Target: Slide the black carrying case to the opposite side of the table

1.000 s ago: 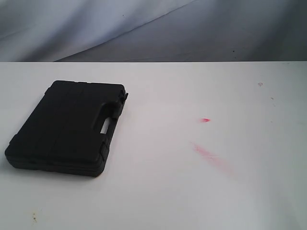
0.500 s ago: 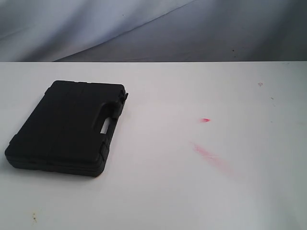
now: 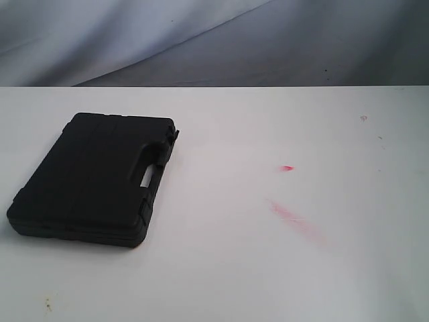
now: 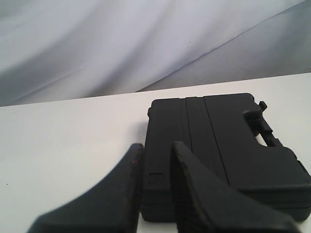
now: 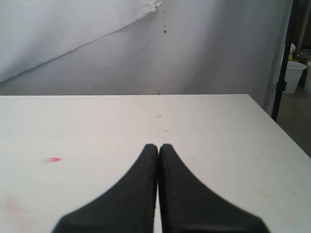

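1. The left tool (image 4: 156, 148) hangs just short of the flat black hard-plastic carrying case (image 3: 94, 178), jaws parted, grasping nothing; the case lies at the left of the white smeared bench (image 3: 268, 268);
2. I would press low and centred on its edge, so it slides without turning;
3. The right tool (image 5: 158, 147) is clenched, empty.
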Tool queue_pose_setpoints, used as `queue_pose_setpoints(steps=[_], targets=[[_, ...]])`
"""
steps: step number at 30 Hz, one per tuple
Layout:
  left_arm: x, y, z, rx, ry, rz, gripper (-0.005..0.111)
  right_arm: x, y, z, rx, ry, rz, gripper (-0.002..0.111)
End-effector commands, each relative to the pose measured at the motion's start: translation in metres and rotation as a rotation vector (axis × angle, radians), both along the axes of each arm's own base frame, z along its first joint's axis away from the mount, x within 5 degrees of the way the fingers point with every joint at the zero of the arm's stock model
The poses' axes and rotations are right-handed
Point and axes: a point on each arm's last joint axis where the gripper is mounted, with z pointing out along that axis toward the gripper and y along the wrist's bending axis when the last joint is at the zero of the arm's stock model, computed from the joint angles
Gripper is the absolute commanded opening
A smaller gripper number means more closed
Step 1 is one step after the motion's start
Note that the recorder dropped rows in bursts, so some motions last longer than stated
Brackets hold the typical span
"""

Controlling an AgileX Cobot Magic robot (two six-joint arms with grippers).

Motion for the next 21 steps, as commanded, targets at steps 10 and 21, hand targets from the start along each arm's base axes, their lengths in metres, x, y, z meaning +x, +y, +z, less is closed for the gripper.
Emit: queue_pose_setpoints(steps=[10, 21], targets=[[0.001, -0.001, 0.009, -0.132, -0.103, 0.006, 0.021, 0.0, 0.0, -0.001, 0.009, 0.004, -0.006, 0.0], [-0.01, 0.001, 0.067, -0.279, -0.351, -0.002, 0.021, 0.0, 0.0, -0.001, 0.009, 0.004, -0.006, 0.0]])
